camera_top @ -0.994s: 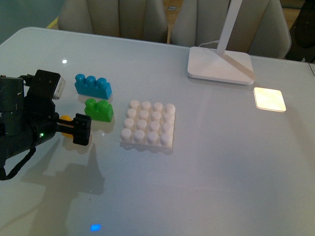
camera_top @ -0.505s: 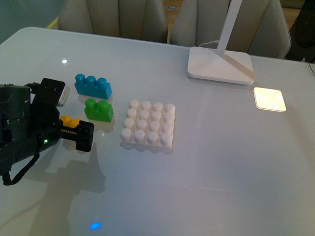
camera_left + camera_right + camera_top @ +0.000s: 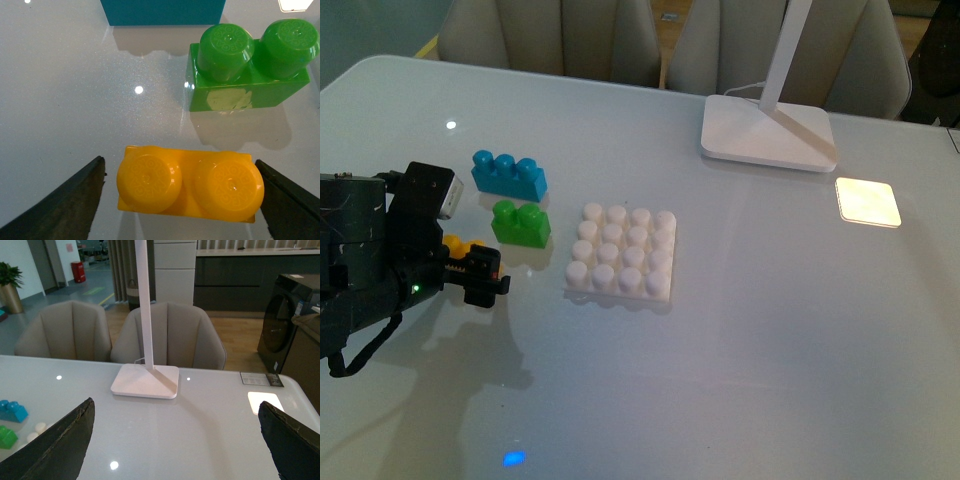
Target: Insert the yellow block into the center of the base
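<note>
While the left gripper holds its fingers apart, straddling the yellow block on the table left of the base, contact looks absent, hard to confirm. Risk: off-centre closing skews it toward the green brick.

Glossy pale table. Toward left edge: blue brick, green brick, yellow block. Studded base mid-table. Lamp foot near far edge.

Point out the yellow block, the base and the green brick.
yellow block (image 3: 187, 184): left wrist view, top face between its two studs.
base (image 3: 621, 253): front view, middle of its stud grid.
green brick (image 3: 252, 70): left wrist view, top between its studs.
</note>
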Controlling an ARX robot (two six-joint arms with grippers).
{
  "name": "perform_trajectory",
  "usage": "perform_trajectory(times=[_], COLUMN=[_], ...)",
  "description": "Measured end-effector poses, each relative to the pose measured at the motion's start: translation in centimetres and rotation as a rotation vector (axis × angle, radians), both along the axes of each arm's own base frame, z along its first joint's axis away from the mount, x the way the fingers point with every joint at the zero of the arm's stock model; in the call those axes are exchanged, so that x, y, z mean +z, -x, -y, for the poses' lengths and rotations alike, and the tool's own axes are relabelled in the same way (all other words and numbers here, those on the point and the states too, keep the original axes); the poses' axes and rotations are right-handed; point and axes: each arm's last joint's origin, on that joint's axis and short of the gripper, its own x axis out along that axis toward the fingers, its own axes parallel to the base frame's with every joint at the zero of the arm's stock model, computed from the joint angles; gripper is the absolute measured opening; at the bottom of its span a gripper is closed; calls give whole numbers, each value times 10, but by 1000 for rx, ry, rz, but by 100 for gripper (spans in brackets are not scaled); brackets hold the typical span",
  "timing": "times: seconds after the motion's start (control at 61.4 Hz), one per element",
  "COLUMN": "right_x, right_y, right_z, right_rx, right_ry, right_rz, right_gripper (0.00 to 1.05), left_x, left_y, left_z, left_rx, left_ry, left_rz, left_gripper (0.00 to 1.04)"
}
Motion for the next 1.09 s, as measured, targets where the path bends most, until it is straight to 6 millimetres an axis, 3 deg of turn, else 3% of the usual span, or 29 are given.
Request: perform_trajectory(times=[0.244,0.57,0.733,1.092], right_x=[0,0,0,0], right_y=[0,0,0,0], right_z=[0,0,0,0], right_rx=[0,0,0,0], right_ry=[0,0,0,0], right_rz=[0,0,0,0], right_gripper=[96,96,96,96], left_x=[4,27,41,64], left_y=[2,11,17,23], left_z=[5,26,53,136], left_rx=[20,90,71,-9], left_ry=[-21,-22,-17,21], left_rz=[5,4,15,23], left_gripper=[64,63,63,63])
